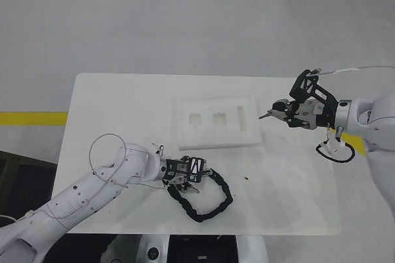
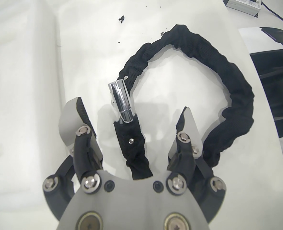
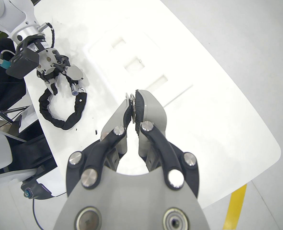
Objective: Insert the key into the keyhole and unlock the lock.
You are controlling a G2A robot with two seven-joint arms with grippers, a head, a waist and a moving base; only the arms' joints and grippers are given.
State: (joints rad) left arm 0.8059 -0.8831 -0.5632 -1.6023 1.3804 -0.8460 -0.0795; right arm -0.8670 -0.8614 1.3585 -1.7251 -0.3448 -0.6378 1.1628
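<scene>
A chain lock in a black fabric sleeve (image 1: 214,200) lies looped near the table's front edge. Its chrome lock cylinder (image 2: 121,101) sticks out of one sleeve end. My left gripper (image 2: 131,118) is open around that end, with one finger on either side of the cylinder and neither touching it. From the right wrist view the cylinder's round face (image 3: 73,91) shows beside the left gripper (image 3: 60,65). My right gripper (image 1: 275,112) hangs above the table's right part, past the foam tray, shut on a small metal key (image 3: 132,107) whose tip (image 1: 264,115) points toward the tray.
A white foam tray (image 1: 217,121) with three cutouts lies at the table's middle, just behind the lock. A black cable loop (image 1: 336,152) hangs off the right arm. Small black crumbs (image 2: 121,19) dot the table. Bare table lies between tray and right edge.
</scene>
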